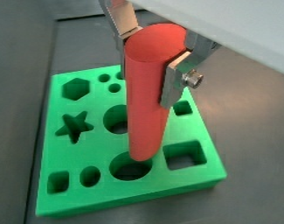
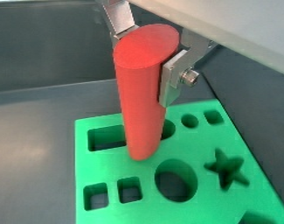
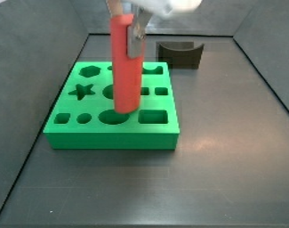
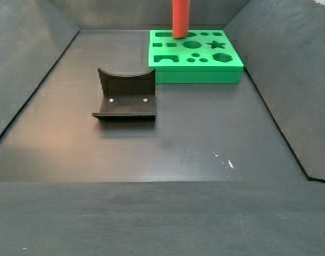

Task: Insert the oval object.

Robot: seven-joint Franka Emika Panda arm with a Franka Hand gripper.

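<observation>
A tall, smooth red-orange oval peg [image 1: 151, 92] is held upright with its lower end above and beside, not in, the oval hole [image 1: 130, 166] near one edge of a bright green plastic block [image 3: 112, 129] full of cut-out shapes. The gripper [image 1: 154, 54] is closed on the peg's upper part, its flat silver fingers [image 1: 176, 77] pressing opposite sides. To finish well, I judge the peg should stay vertical with its oval outline matched to the hole, then be pushed straight down gently and released only once seated. Around the target hole sit other openings — a large round hole [image 1: 116, 118], a star [image 1: 72, 127], a hexagon [image 1: 72, 87] and a rectangular slot [image 1: 183, 157] — none blocking the way. A dark brown block with a curved notch [image 4: 125, 95] lies on the dark floor, well apart from the green block.
</observation>
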